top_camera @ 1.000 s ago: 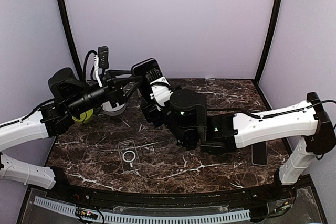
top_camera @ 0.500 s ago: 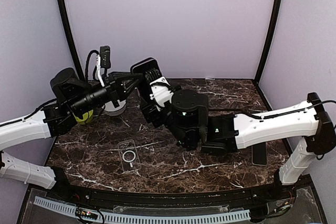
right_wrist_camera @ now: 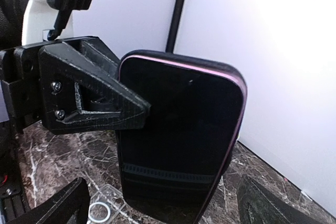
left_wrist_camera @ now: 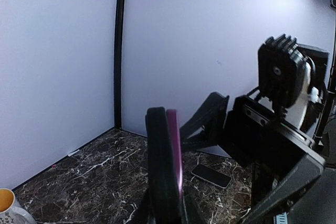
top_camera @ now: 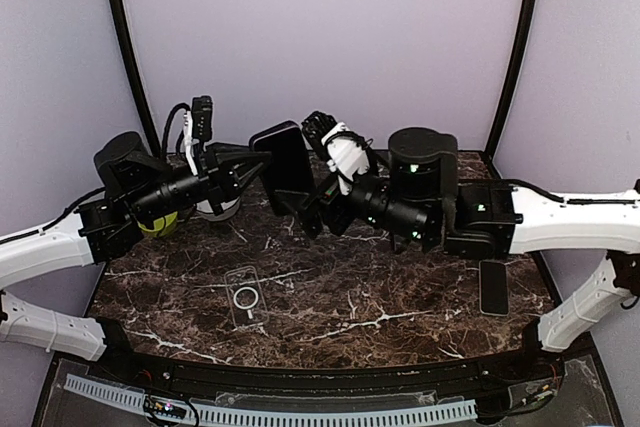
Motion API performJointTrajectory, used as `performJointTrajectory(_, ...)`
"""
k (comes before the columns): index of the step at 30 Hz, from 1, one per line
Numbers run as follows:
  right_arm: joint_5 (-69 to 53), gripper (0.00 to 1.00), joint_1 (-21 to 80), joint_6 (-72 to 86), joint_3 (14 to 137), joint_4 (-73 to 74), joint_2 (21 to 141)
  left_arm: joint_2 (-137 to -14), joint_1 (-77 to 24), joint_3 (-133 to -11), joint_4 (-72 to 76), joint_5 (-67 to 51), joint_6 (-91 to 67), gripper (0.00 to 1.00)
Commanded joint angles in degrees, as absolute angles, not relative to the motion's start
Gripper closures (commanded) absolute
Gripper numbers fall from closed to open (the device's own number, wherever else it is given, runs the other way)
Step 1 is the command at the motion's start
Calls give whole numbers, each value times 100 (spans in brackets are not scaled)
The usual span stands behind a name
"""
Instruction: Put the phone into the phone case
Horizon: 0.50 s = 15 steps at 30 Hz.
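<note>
My left claw [top_camera: 255, 162] was closed on the edge of the black phone [top_camera: 285, 167] and held it upright in the air, over the back part of the bench [top_camera: 400, 317]. My right claw [top_camera: 312, 172] stood wide open just beside the phone, holding nothing. The clear phone case [top_camera: 245, 296] lay flat on the bench, lower and nearer to me, well apart from the phone

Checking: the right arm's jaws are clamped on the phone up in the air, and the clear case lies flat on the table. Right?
Not quite: the left gripper has its jaws clamped on the phone, as the right wrist view shows; the right gripper stands open. The phone is up in the air, and the clear case lies flat on the table.
</note>
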State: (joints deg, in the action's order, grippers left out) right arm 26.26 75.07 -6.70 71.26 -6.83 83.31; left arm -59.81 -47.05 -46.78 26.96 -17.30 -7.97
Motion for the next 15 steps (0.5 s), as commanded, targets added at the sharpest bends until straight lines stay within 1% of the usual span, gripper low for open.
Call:
performJointTrajectory(1,179,1,7043,-683,7187,389,7710,-5539,-4709,-4670,2934,-2781,-109,100)
performJointTrajectory(3,-338,2,6893,-694,7168,487,7551,-5463,-4708,-4651,2777,-3371,219,100)
performJointTrajectory(5,-847,5,6795,-723,7187,469,7399,-5386,-4710,-4597,2713,-3796,359,100)
performJointTrajectory(11,-1467,27,6770,-724,7418,300,7545,-5369,-4748,-4599,2511,-4277,521,100)
performJointTrajectory(15,-1794,35,6770,-691,7707,467,7776,-5416,-4799,-4642,2454,-4337,542,100)
